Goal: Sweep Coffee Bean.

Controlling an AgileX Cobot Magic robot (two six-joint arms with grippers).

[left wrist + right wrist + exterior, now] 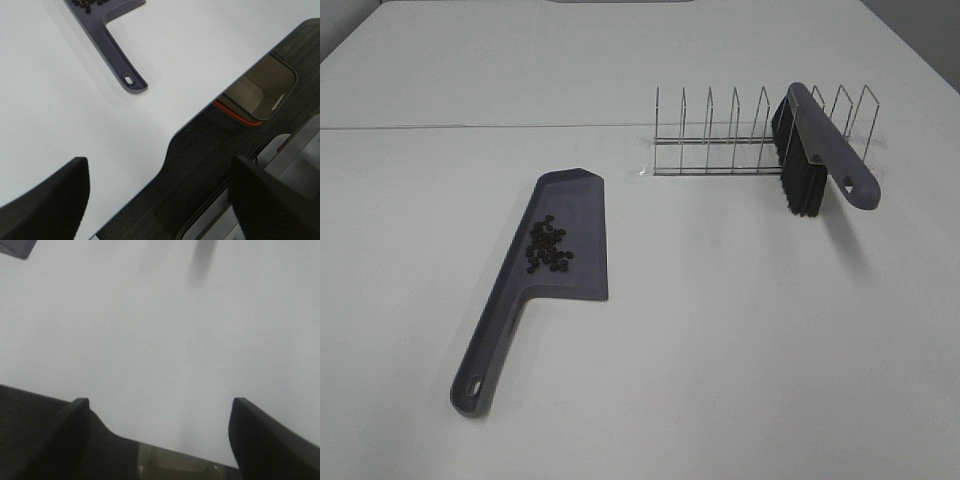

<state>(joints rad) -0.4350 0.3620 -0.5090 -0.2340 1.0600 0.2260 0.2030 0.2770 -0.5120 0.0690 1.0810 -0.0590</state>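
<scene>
The coffee bean [549, 246] cluster, small dark ovals, lies inside the pan of a grey-purple dustpan [520, 305] that rests flat on the white surface [740, 340]. The dustpan looks like smooth moulded plastic, with a broad shallow tray narrowing into a long handle that ends in a hanging slot. Well apart from it, a matching brush [815, 148] with dense black bristles leans in a thin wire rack [720, 135] of upright loops.

Both arms sit back at the near edge of the surface. The left end effector [160, 200] has its dark fingers wide apart and empty, the dustpan handle some way ahead of it. The right end effector [159, 440] is likewise spread and empty over bare surface.

With the beans in the pan and the brush racked, I judge the sweeping itself done and the arms parked; if anything is left, it would be lifting the dustpan level by its handle, since the loose beans would roll off a tilted tray.
</scene>
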